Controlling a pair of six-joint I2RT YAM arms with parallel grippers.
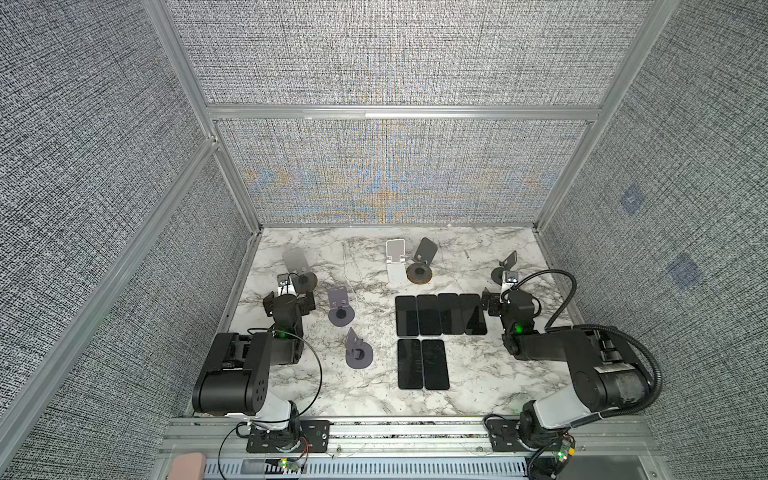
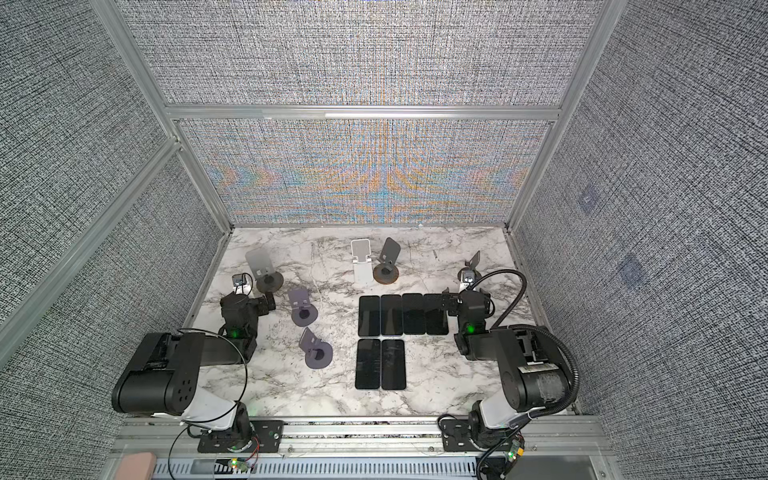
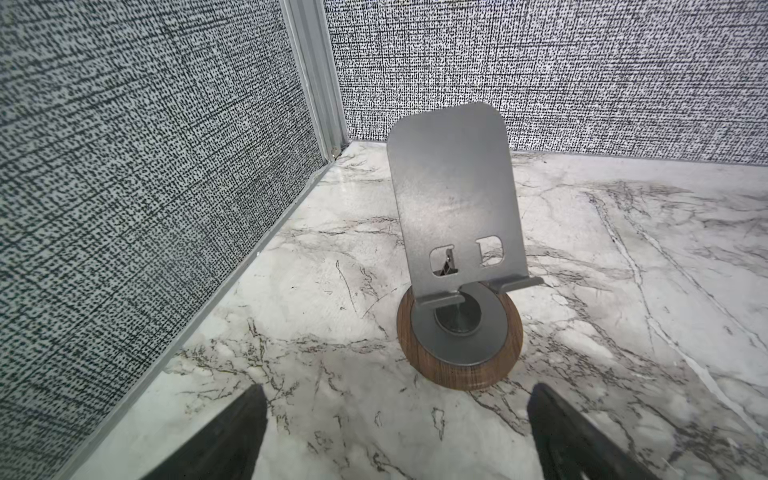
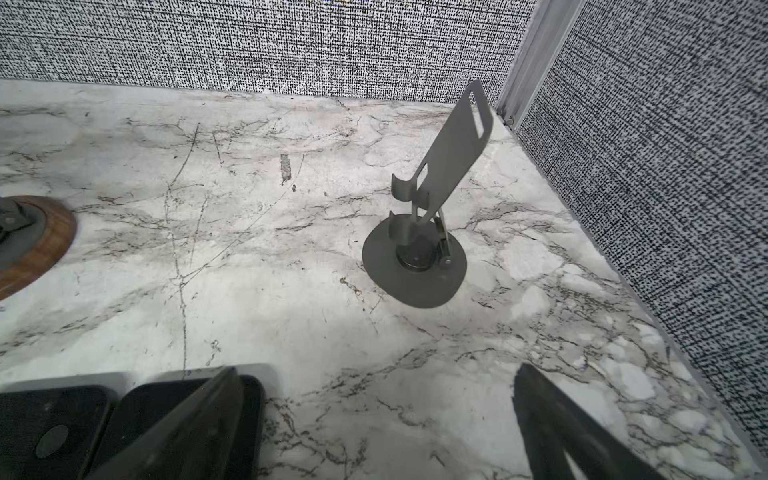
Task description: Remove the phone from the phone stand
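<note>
Each wrist view gives me only the tips of its claw; the fingers run off the frame. The left claw (image 3: 397, 388) stands wide apart with nothing between its fingers. The right claw (image 4: 376, 370) is spread just as wide and is empty too. One of its fingers overlaps the corner of the end phone (image 4: 145, 405), but does not touch it. That phone and its neighbour are cut by the frame edge there, as is the dark stand (image 4: 33, 241), which shows only a slice of its wooden base.

In both top views the wrist cameras hide part of the bases of the left stand (image 3: 453, 199) and the right stand (image 4: 449, 166).

The phones (image 1: 428, 315) all lie flat on the desk (image 1: 478, 386), screens dark. Four sit side by side, and two more sit side by side nearer the arms. Every stand plate I can see is bare: left, right, dark, the white stand (image 1: 395, 257) and two purple stands (image 1: 338, 299).

The left stand sits near the corner where the left wall (image 3: 145, 187) meets the back one, with open marble between it and my claw. The right stand sits close to the right wall (image 4: 665, 166), and the marble between it and the right claw is open too. An open band runs between the purple stands and the phones, and the front strip of the desk is free.
</note>
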